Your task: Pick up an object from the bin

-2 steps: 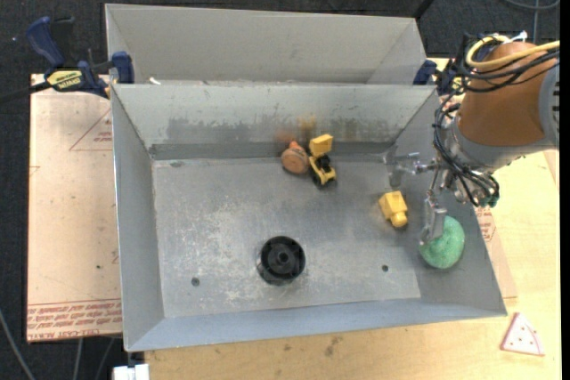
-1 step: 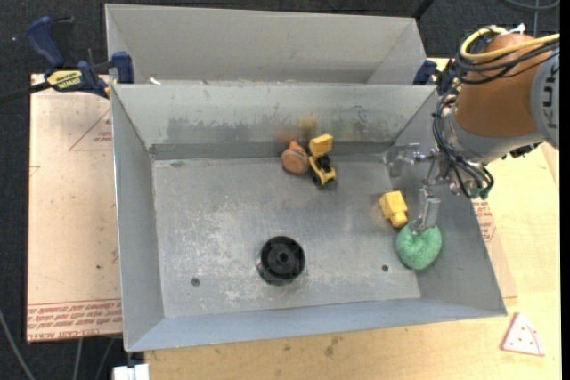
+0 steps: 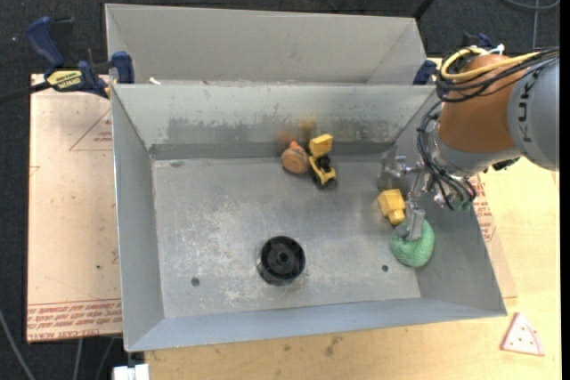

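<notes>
— What is in the bin (image 3: 223,209)?

— Five small loose things on its grey metal floor, spread apart and not heaped. Right under the claw (image 3: 411,231) lies a green lump (image 3: 419,252), rounded and flattish, near the bin's right wall. Just beside the claw, to its upper left in the view, sits a small yellow block (image 3: 390,206). Farther left and up from the claw, by the foot of the back wall, a yellow toy vehicle (image 3: 321,161) lies touching or nearly touching a tan round thing (image 3: 294,159). Well to the claw's left and a little lower stands a black ring (image 3: 281,259) with a hole in its middle, apart from everything else.

— And the claw itself?

— It comes down from the arm (image 3: 472,125), whose wrist has an orange cover and cables. Its tip meets the upper edge of the green lump and seems to touch it. I cannot tell whether the claw is spread or pressed together, nor whether it pinches the lump.

— Any writing?

— Dark lettering (image 3: 537,113) runs across the arm's grey shell, up and right of the claw. It is cut off at the edge; I can make out "KU" and no more.
</notes>
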Available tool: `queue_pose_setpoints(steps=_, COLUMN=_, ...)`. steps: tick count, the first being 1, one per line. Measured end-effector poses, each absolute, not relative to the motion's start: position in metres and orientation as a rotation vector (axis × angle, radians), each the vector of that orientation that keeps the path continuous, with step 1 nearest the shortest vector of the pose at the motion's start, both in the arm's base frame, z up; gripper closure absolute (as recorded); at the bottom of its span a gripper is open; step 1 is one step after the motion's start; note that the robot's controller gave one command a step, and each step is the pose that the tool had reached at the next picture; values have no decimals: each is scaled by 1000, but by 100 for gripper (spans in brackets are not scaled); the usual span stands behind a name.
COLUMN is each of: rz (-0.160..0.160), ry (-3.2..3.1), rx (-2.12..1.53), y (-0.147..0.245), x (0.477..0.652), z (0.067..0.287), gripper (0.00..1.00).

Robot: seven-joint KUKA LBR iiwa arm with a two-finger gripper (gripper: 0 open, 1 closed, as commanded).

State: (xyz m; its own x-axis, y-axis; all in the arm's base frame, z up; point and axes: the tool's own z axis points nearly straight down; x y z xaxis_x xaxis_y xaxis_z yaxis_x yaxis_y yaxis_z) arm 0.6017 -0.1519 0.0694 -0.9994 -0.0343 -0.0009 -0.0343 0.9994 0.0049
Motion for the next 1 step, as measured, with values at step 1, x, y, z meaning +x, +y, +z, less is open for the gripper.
queue_pose_setpoints(steps=1, rz=14, ry=3134, rx=-90, y=-146, x=601, z=76, gripper=100)
